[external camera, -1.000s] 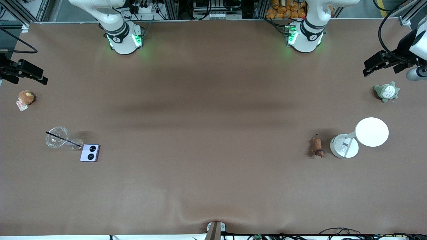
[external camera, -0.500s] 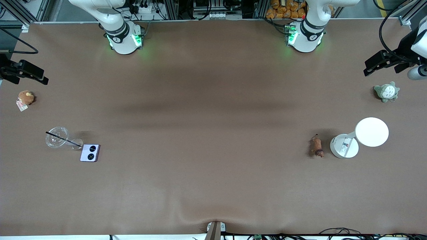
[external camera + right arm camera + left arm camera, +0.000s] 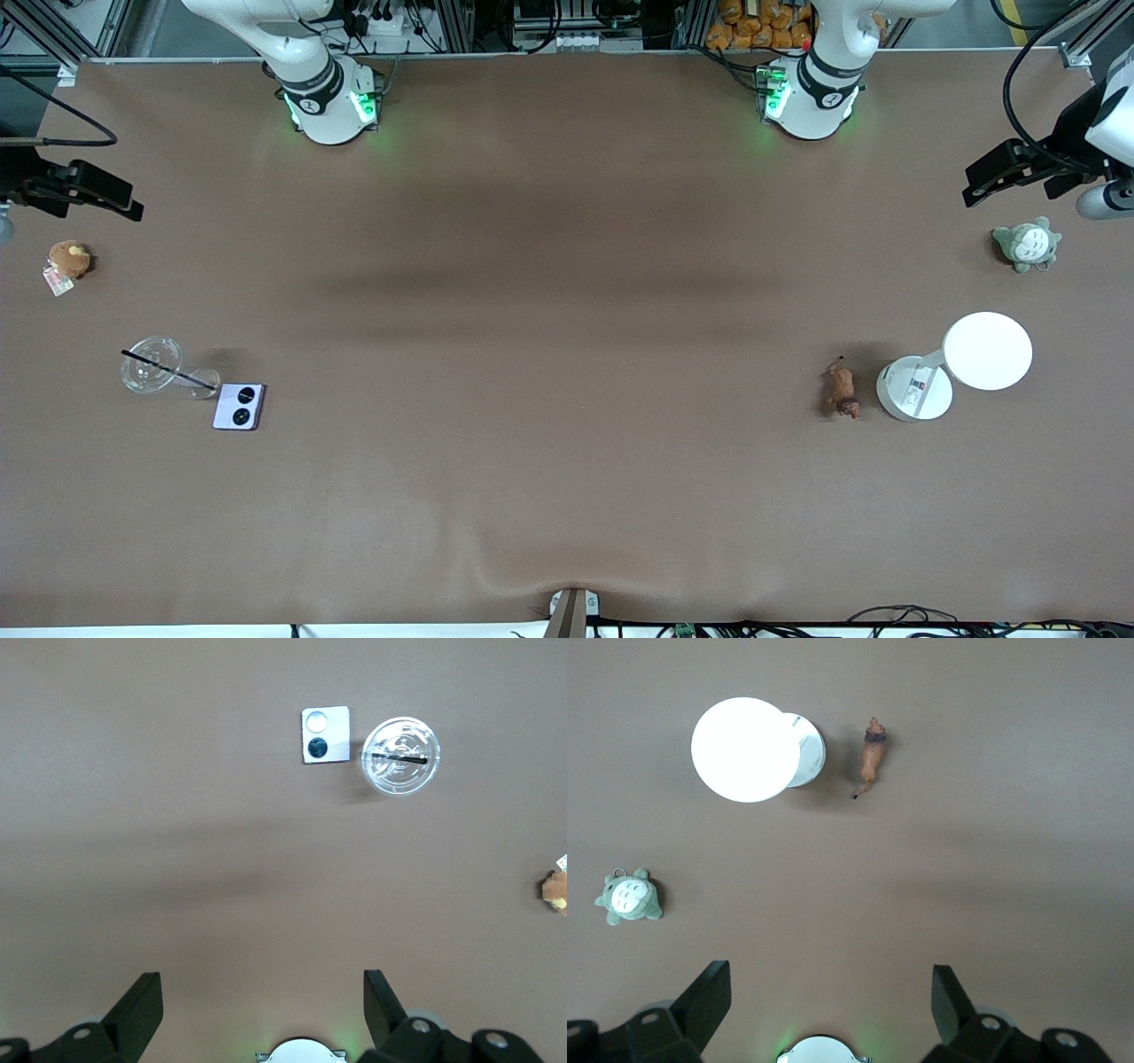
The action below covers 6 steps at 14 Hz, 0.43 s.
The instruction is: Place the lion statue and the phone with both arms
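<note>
The lion statue (image 3: 840,392) lies on the brown table toward the left arm's end, beside a white lamp's base; it also shows in the left wrist view (image 3: 873,757). The phone (image 3: 239,406), pale lilac with two black circles, lies toward the right arm's end beside a clear cup; it also shows in the right wrist view (image 3: 325,735). My left gripper (image 3: 979,184) hangs open and empty over the table's end near the grey-green plush, high above the surface (image 3: 831,992). My right gripper (image 3: 124,206) hangs open and empty over the table's end near the brown plush (image 3: 263,992).
A white lamp (image 3: 957,363) stands beside the lion. A clear cup with a black straw (image 3: 152,365) stands by the phone's corner. A brown plush with a tag (image 3: 67,260) and a grey-green plush (image 3: 1026,244) sit at the table's two ends.
My right gripper has shifted slightly toward the table's middle. My left gripper has barely moved. The lion and phone have not moved.
</note>
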Motion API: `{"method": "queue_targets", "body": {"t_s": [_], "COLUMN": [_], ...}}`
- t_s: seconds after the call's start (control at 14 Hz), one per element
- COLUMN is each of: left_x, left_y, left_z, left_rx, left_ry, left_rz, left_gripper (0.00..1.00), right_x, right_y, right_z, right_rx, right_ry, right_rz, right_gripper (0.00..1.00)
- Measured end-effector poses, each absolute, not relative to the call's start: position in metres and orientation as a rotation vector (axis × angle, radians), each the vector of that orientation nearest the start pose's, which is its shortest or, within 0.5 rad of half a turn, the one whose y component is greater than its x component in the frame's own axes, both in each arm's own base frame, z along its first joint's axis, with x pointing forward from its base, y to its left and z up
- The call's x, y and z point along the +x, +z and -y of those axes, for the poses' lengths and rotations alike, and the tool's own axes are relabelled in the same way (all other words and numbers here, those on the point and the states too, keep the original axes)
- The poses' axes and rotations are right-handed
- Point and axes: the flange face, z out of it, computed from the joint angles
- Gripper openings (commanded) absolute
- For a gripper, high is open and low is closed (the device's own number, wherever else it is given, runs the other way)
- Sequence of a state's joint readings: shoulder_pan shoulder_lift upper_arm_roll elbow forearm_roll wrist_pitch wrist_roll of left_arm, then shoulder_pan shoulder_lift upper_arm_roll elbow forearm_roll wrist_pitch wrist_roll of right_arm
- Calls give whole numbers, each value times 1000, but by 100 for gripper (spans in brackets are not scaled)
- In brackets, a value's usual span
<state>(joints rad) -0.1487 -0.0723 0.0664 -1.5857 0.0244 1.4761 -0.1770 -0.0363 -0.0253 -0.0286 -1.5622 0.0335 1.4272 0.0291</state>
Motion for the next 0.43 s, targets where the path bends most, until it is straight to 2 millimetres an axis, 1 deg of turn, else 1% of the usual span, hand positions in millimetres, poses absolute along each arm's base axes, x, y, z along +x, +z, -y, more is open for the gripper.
{"method": "queue_targets", "body": {"t_s": [0.14, 0.43], "left_x": [521, 520], "left_y": [648, 648], "left_z": [39, 44], "left_rx": [-3107, -3099], "left_ry": [52, 51], "left_rz": [156, 148], "left_gripper": [100, 100], "right_x": [532, 532], "right_y": [630, 628], "right_z": [34, 33], "right_rx": [-3098, -3098], "right_ry": [155, 153], "right_rz": [-150, -153], "right_gripper": [100, 100]}}
